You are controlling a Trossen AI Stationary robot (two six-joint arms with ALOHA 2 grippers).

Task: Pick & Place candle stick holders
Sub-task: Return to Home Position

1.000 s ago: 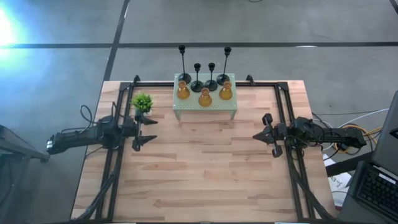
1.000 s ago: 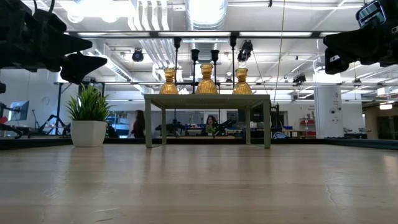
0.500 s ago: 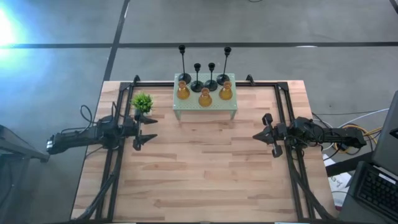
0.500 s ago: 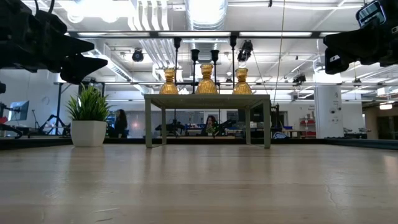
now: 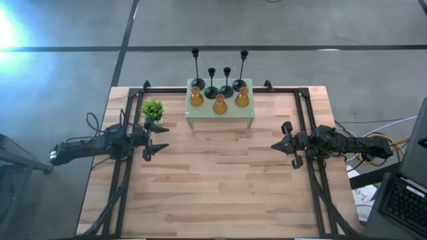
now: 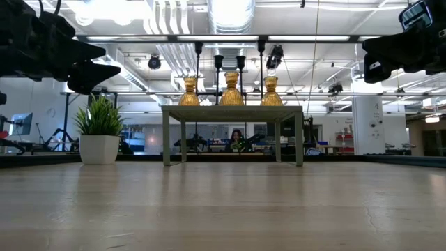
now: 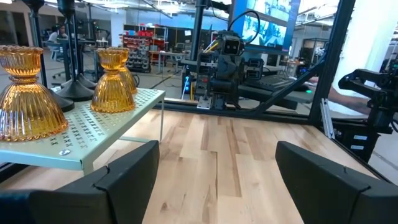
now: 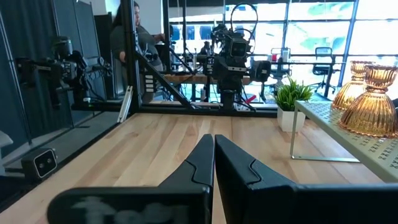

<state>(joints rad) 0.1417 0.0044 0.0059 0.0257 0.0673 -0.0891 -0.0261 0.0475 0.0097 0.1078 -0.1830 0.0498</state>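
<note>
**Clerk:** Item: candle stick holders. Location?

**Arm:** All seven are on the pale green stand, far middle of the counter. Front row: three amber glass holders. Behind them, at the rear edge: four black holders, the two tallest outermost.

**Clerk:** End effectors?

**Arm:** My left end effector: fingers apart, empty, above the counter's left side, near the potted plant. My right end effector: fingers together, empty, over the right side, well apart from the stand.

**Clerk:** Hazards?

**Arm:** Few, I judge. A wide swing of my left arm could brush the plant or the stand's corner. A jolt there might tip the thin-stemmed black holders off the back. Any retreat should draw straight away from the stand.
</note>
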